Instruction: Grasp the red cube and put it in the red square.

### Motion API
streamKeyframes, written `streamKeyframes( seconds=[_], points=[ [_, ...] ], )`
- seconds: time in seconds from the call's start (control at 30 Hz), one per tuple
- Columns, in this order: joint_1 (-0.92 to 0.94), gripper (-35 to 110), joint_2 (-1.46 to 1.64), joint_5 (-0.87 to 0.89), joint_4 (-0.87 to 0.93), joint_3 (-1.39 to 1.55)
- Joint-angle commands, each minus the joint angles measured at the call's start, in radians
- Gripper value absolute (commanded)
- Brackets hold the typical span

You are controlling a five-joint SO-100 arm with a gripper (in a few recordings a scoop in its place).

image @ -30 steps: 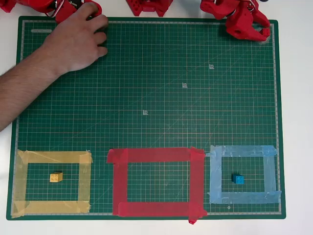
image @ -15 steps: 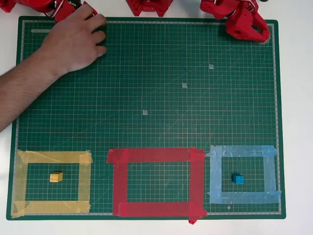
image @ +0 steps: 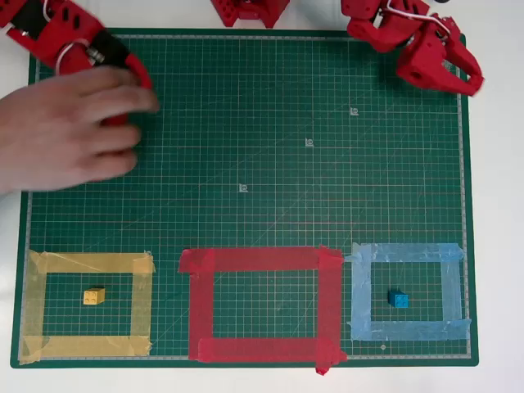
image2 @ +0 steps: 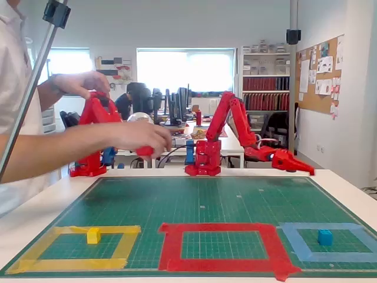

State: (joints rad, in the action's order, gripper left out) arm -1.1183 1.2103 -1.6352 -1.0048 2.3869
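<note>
Far across the mat from the red square, my gripper hovers, fingers part-way closed, most likely holding something

Red square: wide red tape strips forming a rectangular frame with ragged corners, flat on the green mat along its near edge, middle of three tape frames, bare mat inside; no red cube to be made out anywhere.
</note>
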Motion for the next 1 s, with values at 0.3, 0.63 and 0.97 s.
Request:
streamKeyframes(
  seconds=[0.3,0.63,0.97],
  points=[
    [0.796,-2,0.008,0.023,0.104,-0.279],
    [1.154,-2,-0.348,0.14,0.233,-0.673],
    [1.15,-2,-0.538,0.091,0.224,-0.811]
  ],
)
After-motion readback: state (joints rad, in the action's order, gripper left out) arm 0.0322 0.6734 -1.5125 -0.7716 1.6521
